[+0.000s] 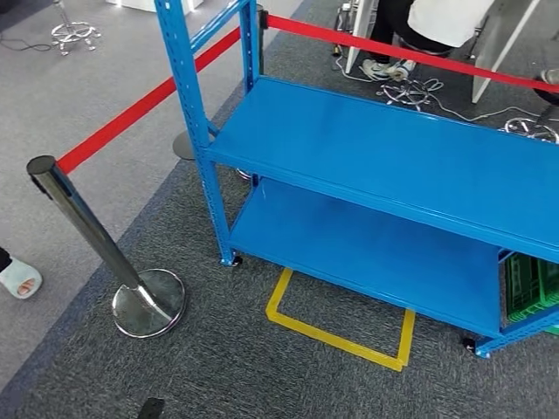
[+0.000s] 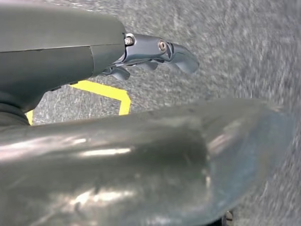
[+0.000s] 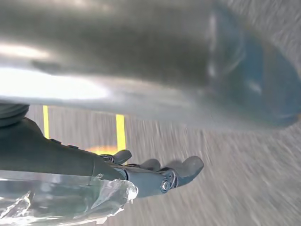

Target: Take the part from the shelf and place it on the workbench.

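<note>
- Straight ahead on the grey carpet (image 1: 217, 375) stands the blue shelf (image 1: 396, 166), seen at a slant, its upper board above a lower board (image 1: 369, 253) of the same blue.
- Down at the shelf's front edge, a yellow tape outline (image 1: 329, 337) is marked on the carpet, its open side running under the lower board.
- At the shelf's right end, low down, a green crate (image 1: 530, 284) peeks out behind the frame.
- Off the shelf's left corner, a chrome stanchion (image 1: 86, 223) leans on its round base, and a red belt (image 1: 132, 113) runs from it up past the shelf's post.
- At the far left edge, a person's foot (image 1: 20, 279) in a pale slipper rests on the lighter floor.
- Left hand (image 2: 149, 52): it hangs over the carpet near the yellow tape, fingers loosely stretched out, nothing in them.
- Right hand (image 3: 156, 176): fingers reach straight out over the carpet, and clear plastic wrap (image 3: 64, 200), crinkled and shiny, lies right against the hand's near side.
- That hand grips nothing; its fingers are open.
</note>
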Tool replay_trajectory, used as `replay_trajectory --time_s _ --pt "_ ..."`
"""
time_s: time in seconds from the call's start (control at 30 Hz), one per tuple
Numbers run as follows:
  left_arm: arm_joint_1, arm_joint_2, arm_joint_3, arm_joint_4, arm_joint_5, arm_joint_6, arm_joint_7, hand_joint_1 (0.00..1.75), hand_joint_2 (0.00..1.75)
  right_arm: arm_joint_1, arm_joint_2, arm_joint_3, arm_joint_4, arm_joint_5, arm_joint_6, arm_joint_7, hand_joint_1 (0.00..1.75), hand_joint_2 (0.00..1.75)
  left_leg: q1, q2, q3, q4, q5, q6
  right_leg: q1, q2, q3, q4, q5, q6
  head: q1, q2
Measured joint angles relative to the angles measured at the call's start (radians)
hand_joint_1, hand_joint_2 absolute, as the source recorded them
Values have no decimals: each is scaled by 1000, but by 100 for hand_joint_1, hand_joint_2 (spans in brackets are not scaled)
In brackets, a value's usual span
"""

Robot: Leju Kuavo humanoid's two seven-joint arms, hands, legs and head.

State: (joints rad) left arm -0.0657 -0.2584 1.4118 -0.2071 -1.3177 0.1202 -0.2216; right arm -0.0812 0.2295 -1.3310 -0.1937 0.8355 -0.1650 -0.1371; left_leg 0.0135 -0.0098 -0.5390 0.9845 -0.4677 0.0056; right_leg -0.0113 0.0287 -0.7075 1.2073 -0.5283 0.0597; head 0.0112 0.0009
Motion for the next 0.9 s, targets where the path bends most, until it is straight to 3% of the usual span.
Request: replay_trajectory --time_s 0.03,0.07,0.1,0.17,0.23,0.3,0.37,0.43,0.5,0.53,0.57,0.6,0.63,0.7,0.73,0.77,0.83,0.9 --pt "2 0 0 0 2 -7 -1 0 0 -3 2 -18 1 -12 29 10 0 0 -3 19 1 0 -1 2 0 -14 -28 62 -27 1 0 0" --pt "3 0 0 0 3 -12 -2 0 0 -4 4 -32 1 -16 49 21 0 0 -5 36 2 1 -3 2 -1 -20 -41 97 -36 2 0 0" --pt "2 0 0 0 4 -17 -3 0 0 -4 6 -42 2 -15 61 30 0 0 -6 51 4 1 -4 2 0 -24 -34 93 -26 1 0 0" --pt "0 0 0 0 2 -21 -4 0 0 -3 8 -55 2 -12 70 42 0 0 -7 77 13 1 -10 -3 0 -46 38 -24 33 -1 0 0" --pt "-1 0 0 0 1 -22 -4 0 0 -7 13 -64 3 -10 73 46 0 0 -12 98 23 2 -18 -13 3 -80 110 -143 72 -9 -1 0" --pt "-4 0 0 0 1 -23 -5 0 0 -10 16 -69 3 -10 75 49 0 0 -15 112 29 1 -21 -23 8 -84 125 -171 76 -21 -3 0" --pt "-7 0 0 0 1 -23 -5 0 0 -10 16 -73 3 -9 75 50 0 0 -12 120 34 0 -24 -34 8 -62 121 -175 79 -33 -3 0" --pt "-8 0 0 0 1 -23 -6 0 0 -11 17 -77 3 -9 75 51 0 0 -9 84 17 42 -58 -45 2 -40 121 -181 85 -46 -7 0" --pt "-6 0 0 0 1 -23 -6 0 0 -13 18 -81 3 -9 75 51 0 0 -6 33 -41 162 -123 -51 -1 -17 118 -183 89 -54 -13 0" --pt "-5 1 0 0 1 -23 -6 0 0 -14 18 -83 3 -9 75 51 0 0 -6 22 -76 231 -150 -53 -1 -3 116 -183 90 -56 -13 0" --pt "-3 1 0 0 1 -23 -6 0 0 -14 19 -83 3 -9 75 51 0 0 -5 17 -102 277 -159 -53 -1 11 115 -183 91 -56 -14 0" --pt "-2 1 0 0 1 -23 -6 0 0 -13 19 -84 3 -9 76 51 0 0 -5 15 -112 288 -147 -53 -2 27 114 -183 92 -55 -13 0" --pt "-1 1 0 0 1 -23 -6 0 0 -13 19 -84 4 -9 76 52 0 0 -4 11 -102 258 -115 -52 -3 44 115 -183 93 -53 -13 0" --pt "-1 2 0 0 1 -24 -6 0 0 -13 19 -85 4 -6 72 54 0 0 0 -9 -47 127 -37 -51 -4 71 115 -182 96 -47 -14 0" --pt "-3 2 0 0 1 -26 -6 0 0 -14 19 -85 4 -6 70 54 0 0 2 -22 -22 66 -14 -48 -3 82 112 -180 96 -42 -16 0" --pt "-5 2 0 0 2 -29 -6 0 0 -13 19 -86 4 -14 77 53 0 0 3 -32 -7 28 -4 -44 -2 90 109 -179 98 -36 -18 0" --pt "-10 1 0 0 3 -34 -5 0 0 -9 19 -98 4 -49 121 41 0 0 1 -37 -1 6 -4 -31 -3 100 102 -183 102 -22 -20 0" --pt "-10 0 0 0 6 -35 0 0 0 -6 21 -117 4 -90 181 24 0 0 2 -29 -2 3 2 -15 -4 81 96 -179 97 -11 -17 0"
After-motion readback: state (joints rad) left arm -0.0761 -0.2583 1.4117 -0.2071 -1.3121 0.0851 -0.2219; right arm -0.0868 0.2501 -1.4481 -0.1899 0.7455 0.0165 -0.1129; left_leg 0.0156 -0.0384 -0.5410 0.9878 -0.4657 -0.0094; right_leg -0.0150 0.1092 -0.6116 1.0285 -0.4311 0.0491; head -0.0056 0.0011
